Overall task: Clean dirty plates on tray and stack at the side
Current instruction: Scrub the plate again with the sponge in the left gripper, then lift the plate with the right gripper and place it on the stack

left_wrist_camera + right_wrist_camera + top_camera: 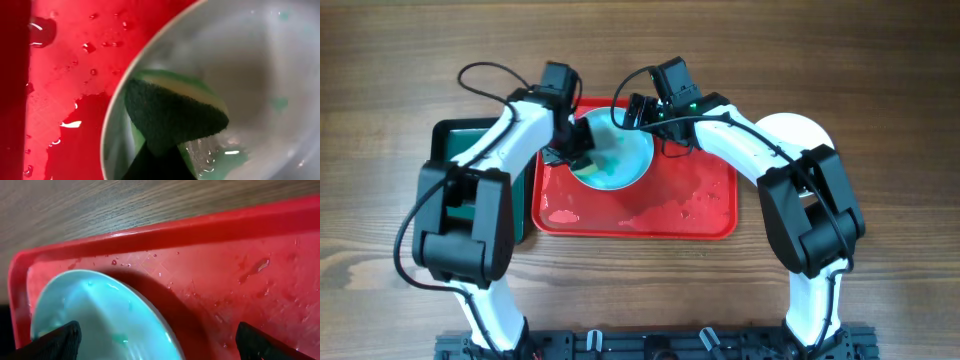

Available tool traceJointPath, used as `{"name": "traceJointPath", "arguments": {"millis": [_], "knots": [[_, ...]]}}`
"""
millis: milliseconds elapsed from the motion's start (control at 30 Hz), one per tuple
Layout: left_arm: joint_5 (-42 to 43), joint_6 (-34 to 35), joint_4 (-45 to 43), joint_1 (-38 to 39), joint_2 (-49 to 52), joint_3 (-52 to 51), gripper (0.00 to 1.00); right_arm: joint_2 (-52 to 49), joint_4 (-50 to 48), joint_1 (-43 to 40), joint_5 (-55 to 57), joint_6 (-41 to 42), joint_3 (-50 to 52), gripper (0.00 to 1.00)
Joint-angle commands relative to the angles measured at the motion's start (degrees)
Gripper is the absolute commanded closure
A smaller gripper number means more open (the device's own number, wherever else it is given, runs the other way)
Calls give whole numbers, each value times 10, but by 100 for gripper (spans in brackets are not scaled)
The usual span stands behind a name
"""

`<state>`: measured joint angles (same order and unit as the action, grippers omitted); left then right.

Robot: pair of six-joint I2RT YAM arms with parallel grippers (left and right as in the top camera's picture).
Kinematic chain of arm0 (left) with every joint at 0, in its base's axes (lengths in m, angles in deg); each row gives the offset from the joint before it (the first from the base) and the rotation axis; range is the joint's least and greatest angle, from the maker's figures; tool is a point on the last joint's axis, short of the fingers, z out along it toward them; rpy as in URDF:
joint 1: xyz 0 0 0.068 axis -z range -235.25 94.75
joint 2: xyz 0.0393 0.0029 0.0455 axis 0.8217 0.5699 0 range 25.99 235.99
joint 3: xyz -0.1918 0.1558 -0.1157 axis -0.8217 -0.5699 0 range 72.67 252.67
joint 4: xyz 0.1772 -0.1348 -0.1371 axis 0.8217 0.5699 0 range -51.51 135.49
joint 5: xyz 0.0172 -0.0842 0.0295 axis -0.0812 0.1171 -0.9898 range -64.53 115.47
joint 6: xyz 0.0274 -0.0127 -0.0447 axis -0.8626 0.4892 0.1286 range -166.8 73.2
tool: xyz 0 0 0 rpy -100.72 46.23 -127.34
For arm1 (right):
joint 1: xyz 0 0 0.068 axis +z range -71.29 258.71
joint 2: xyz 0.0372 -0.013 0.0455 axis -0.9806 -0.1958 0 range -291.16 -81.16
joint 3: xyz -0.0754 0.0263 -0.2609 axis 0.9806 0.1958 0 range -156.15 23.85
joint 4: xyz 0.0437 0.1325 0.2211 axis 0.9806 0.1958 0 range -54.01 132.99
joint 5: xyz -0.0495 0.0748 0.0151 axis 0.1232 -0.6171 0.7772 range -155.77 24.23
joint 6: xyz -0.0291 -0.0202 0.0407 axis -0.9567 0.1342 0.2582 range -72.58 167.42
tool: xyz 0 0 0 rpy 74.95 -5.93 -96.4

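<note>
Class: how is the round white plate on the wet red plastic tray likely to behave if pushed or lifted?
The round white plate probably slides easily: water beads cover the red plastic tray. Its wet gloss looks slippery for jaws. Its smooth rim suggests rigid, possibly breakable material.

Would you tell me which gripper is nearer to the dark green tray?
Left. The left gripper is a little right of the green tray; the right gripper sits farther right.

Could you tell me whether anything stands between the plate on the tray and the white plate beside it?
Nothing on the surface: the tray right of the plate holds only water. The right arm alone reaches over the path to the side plate.
</note>
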<state>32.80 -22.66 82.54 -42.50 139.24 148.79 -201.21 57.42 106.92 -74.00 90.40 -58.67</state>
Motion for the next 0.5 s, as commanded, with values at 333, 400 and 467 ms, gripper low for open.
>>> {"name": "traceJointPath", "arguments": {"millis": [333,400,467], "knots": [[38,9,6,-9,-14,-7,96,-14,145,-1,-77,-80,5,96],[38,9,6,-9,-14,-7,96,-14,142,0,-60,-66,5,96],[38,9,6,-9,-15,-7,96,-14,136,0,-55,-64,5,96]]}}
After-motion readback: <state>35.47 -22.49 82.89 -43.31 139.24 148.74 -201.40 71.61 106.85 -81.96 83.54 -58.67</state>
